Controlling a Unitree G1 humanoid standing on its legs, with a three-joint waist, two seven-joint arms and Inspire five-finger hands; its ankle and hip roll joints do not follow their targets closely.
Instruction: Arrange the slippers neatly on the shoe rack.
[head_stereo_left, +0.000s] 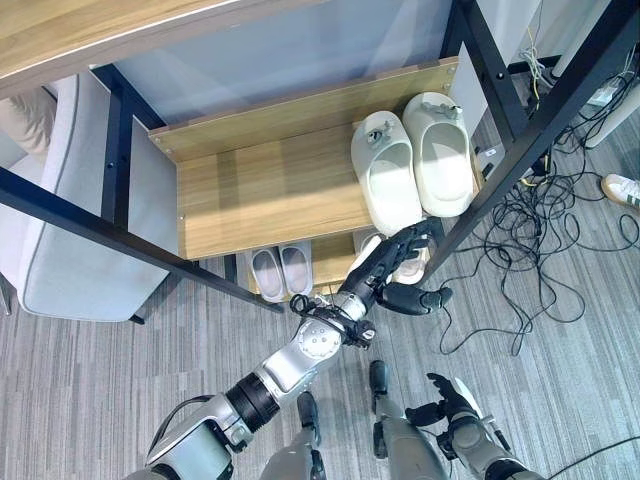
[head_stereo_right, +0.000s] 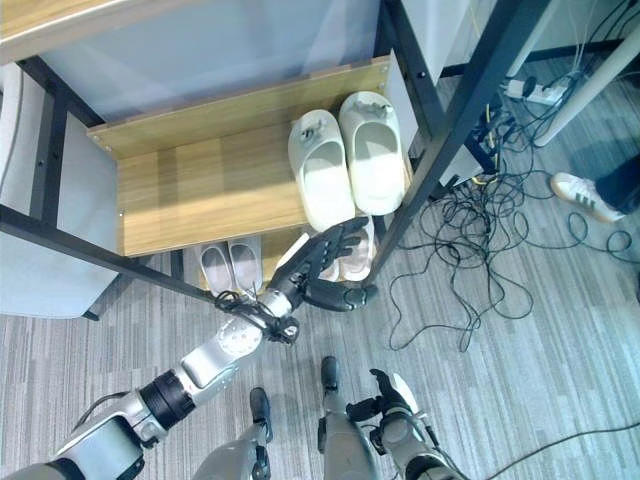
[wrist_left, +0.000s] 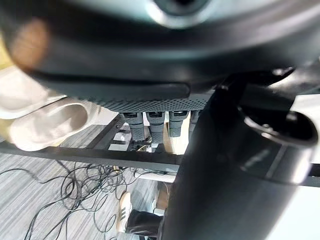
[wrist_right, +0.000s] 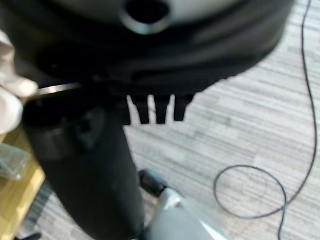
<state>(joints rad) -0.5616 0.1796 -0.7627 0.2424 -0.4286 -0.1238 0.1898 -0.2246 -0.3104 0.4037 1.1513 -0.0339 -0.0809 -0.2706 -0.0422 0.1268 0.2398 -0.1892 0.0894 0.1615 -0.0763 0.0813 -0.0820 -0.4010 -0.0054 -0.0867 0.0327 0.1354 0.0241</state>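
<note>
On the middle shelf (head_stereo_left: 260, 190) one cream pair (head_stereo_left: 415, 160) sits aligned; left hand (head_stereo_left: 395, 262), fingers extended and relaxed, reaches toward pale slippers (head_stereo_right: 345, 262) below, already on the lower shelf.

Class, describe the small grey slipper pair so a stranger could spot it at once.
Start at the wooden shoe rack. On its lower shelf sits the small grey slipper pair, left of the left hand. It is far smaller and greyer than the cream slippers on the shelf above.
</note>
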